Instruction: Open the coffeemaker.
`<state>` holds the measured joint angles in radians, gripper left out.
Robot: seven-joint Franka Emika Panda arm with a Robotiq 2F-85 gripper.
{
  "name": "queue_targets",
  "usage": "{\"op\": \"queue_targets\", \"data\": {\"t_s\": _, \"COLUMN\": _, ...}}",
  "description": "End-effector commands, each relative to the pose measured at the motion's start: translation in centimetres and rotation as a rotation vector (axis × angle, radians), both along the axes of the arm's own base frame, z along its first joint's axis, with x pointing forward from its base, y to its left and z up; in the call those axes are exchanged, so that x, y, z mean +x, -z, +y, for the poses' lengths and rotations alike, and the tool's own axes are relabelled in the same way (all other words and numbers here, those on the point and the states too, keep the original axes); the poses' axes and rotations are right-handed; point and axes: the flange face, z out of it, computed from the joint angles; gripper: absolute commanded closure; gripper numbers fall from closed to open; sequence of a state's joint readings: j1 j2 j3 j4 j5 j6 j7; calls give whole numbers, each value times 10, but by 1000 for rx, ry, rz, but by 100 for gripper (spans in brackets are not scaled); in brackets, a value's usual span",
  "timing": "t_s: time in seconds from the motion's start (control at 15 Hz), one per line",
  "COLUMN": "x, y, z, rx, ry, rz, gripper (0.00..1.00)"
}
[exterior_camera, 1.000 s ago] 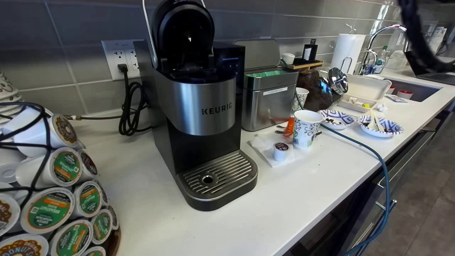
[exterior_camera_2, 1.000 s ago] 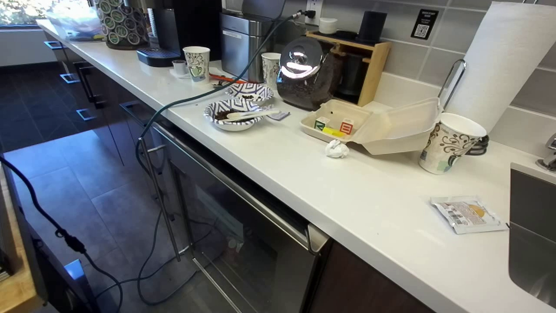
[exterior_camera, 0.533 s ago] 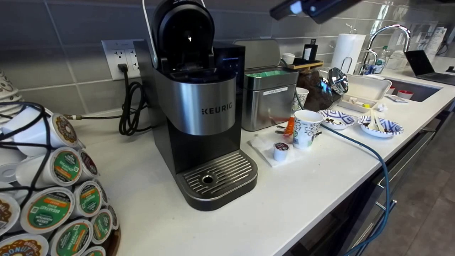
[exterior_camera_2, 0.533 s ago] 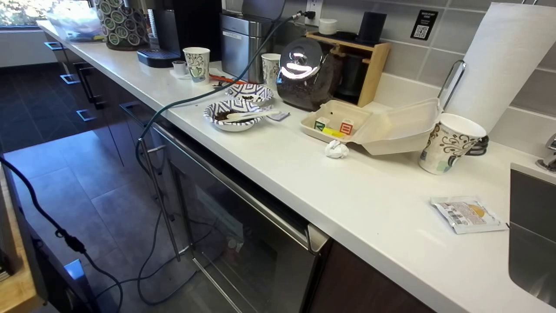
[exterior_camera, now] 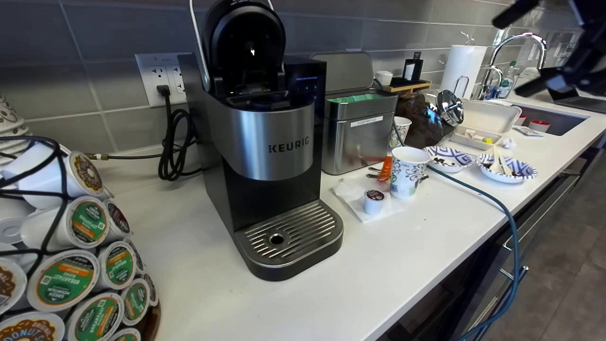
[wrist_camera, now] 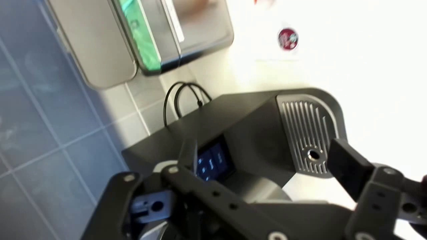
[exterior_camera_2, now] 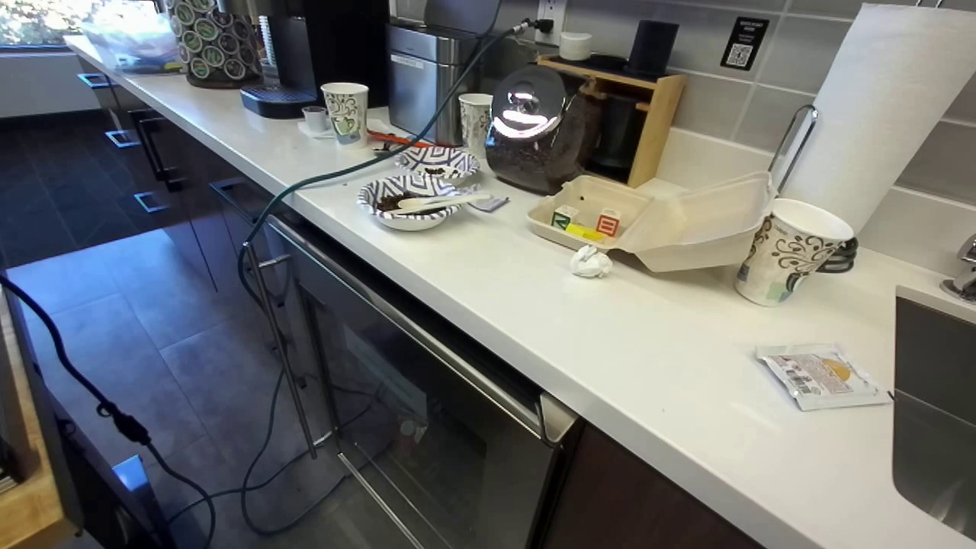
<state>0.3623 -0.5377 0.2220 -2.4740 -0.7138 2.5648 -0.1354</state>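
Silver-and-black Keurig coffeemaker, lid tipped up so opening looks done, stands on a white counter beside a boxy steel bin, while the gripper hangs clear, fingers spread around nothing, its next move probably just backing off without nudging the lid.

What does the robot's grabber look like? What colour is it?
The gripper is mostly black, with two blocky fingers on jointed bars. Small round silvery bolts dot it, and a bluish-grey block on it has a dark round hole. I can't make out the arm itself.
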Motion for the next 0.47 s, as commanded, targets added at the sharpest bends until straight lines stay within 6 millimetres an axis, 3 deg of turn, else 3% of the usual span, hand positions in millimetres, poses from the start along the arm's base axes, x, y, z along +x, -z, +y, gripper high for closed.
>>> {"op": "queue_targets", "data": {"t_s": 0.0, "x": -56, "y": 10, "z": -55, "rx": 49, "ry": 155, "rz": 140, "gripper": 0}}
{"op": "queue_targets", "data": {"t_s": 0.2, "x": -91, "y": 10, "z": -98, "rx": 87, "ry": 332, "rz": 228, "gripper": 0}}
{"op": "queue_targets", "data": {"t_s": 0.27, "x": -60, "y": 5, "z": -73, "rx": 42, "ry": 272, "rz": 192, "gripper": 0}}
{"op": "queue_targets", "data": {"t_s": 0.4, "x": -79, "y": 2, "z": -92, "rx": 62, "ry": 319, "rz": 206, "gripper": 0}}
